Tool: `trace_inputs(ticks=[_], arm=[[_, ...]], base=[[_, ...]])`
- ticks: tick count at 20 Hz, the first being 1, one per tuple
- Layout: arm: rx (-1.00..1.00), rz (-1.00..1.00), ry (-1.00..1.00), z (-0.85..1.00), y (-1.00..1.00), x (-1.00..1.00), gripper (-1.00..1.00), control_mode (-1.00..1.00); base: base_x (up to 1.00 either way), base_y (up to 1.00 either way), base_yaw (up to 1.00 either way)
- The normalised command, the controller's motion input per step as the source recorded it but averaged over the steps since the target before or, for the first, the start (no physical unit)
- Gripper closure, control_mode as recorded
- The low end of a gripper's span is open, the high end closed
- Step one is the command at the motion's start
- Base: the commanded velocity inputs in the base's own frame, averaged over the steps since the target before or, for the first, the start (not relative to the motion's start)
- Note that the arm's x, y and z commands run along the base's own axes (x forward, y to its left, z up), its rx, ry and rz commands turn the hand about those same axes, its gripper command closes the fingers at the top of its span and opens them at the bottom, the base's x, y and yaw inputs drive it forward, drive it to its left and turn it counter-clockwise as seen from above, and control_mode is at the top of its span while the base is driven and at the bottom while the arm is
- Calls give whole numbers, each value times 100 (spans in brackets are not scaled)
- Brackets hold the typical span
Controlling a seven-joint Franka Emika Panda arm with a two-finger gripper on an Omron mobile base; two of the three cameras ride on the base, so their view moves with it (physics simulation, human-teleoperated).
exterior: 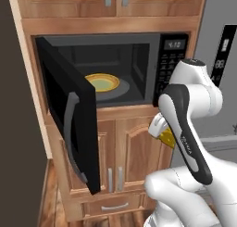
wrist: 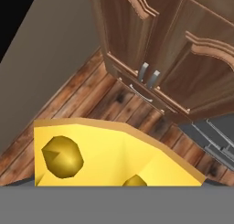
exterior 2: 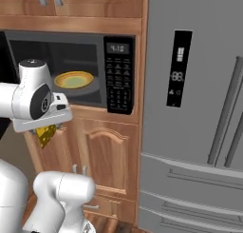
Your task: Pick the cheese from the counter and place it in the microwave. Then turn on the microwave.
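The cheese [exterior: 167, 138] [exterior 2: 46, 134], a yellow wedge with holes, hangs in the air below and in front of the microwave [exterior: 167, 68] [exterior 2: 118, 75]. My gripper [exterior 2: 45, 128] is shut on it from above, and the wedge fills the lower hand view [wrist: 114, 157]. The microwave door [exterior: 69, 119] stands swung wide open to the left, with the cavity exposed. A yellow-rimmed plate [exterior: 102, 82] [exterior 2: 73, 79] lies inside on the turntable. The keypad and lit display sit on the microwave's right side. The counter is out of view.
Wooden cabinet doors [exterior: 115, 147] [wrist: 137, 31] and a drawer sit under the microwave, with wood floor [wrist: 114, 104] below. A grey fridge [exterior 2: 190, 108] stands right of it. My own arm [exterior: 185, 129] crosses in front of the cabinet.
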Motion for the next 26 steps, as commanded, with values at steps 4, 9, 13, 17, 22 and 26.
trace_inputs(ticks=[4, 9, 13, 17, 22, 26], arm=[[0, 0, 0, 0, 0, 0, 100, 100], [0, 0, 0, 0, 0, 0, 100, 100], [0, 0, 0, 0, 0, 0, 100, 100], [0, 0, 0, 0, 0, 0, 100, 100], [0, 0, 0, 0, 0, 0, 100, 100], [0, 0, 0, 0, 0, 0, 100, 100]], base=[[46, 2, 0], [32, 23, 0], [31, 27, 0], [33, 37, 0], [28, 18, 2], [2, 0, 6]])
